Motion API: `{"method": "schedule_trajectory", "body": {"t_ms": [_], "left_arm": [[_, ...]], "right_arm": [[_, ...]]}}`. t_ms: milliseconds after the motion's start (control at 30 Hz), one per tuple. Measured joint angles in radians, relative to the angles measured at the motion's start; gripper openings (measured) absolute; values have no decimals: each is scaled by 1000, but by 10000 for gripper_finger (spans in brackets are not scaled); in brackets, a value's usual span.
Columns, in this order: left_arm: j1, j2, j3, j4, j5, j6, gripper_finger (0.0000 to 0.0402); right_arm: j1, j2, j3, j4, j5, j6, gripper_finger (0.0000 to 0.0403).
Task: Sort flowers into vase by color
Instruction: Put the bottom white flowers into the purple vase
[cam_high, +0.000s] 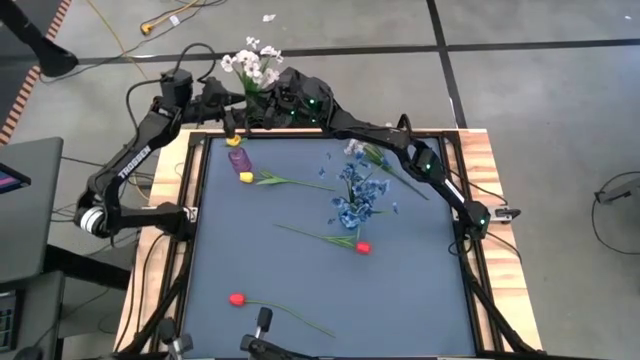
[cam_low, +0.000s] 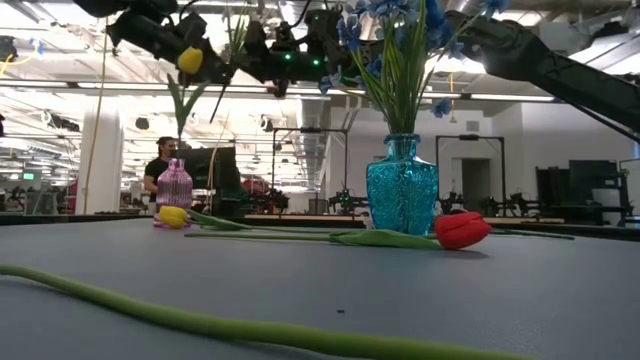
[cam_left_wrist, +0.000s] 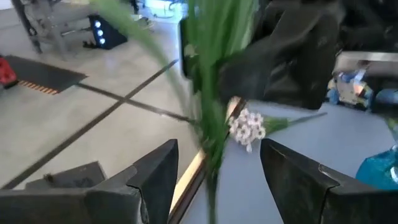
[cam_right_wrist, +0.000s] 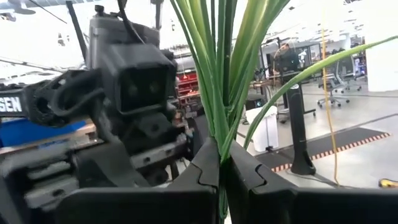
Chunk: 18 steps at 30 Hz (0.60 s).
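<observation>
My right gripper (cam_right_wrist: 221, 180) is shut on a white-lavender bunch (cam_high: 255, 65), high over the table's far left edge. My left gripper (cam_left_wrist: 217, 174) is open beside it, a finger on either side of the green stems (cam_left_wrist: 208, 106) without touching. A pink vase (cam_high: 238, 158) holds one yellow flower (cam_low: 190, 60). Another yellow flower (cam_high: 246, 177) lies beside it. The blue vase (cam_low: 402, 195) holds blue sprigs (cam_high: 358, 185). Two red tulips (cam_high: 362, 246) (cam_high: 237, 298) and a second white bunch (cam_high: 355, 150) lie flat on the mat. My right gripper pinches the bunch's green stems (cam_right_wrist: 219, 134) between its two shut fingers, several stems and leaves together. The stems and leaves fan out beyond the fingertips. The bunch is lifted clear of the table, with its blossoms (cam_high: 262, 60) past the far edge.
The two arms crowd together at the far left corner, close to the pink vase. The dark mat (cam_high: 400, 290) has free room at its near right. A wooden rim (cam_high: 495, 250) surrounds it. A person (cam_low: 160, 165) sits in the room far behind the table.
</observation>
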<state>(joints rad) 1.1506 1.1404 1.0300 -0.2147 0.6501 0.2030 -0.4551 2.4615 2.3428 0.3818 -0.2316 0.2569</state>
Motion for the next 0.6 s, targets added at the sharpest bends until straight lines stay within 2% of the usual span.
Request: {"method": "schedule_trajectory", "body": {"t_ms": [167,300,600], "left_arm": [[-3,5,0,75,-4,-25,217],[-5,9,0,61,-33,-31,206],[-4,18,0,55,-27,-40,103]], "right_arm": [[0,0,0,-28,3,-19,31],[0,0,0,-27,3,-21,31],[7,0,0,-27,-5,-22,31]]}}
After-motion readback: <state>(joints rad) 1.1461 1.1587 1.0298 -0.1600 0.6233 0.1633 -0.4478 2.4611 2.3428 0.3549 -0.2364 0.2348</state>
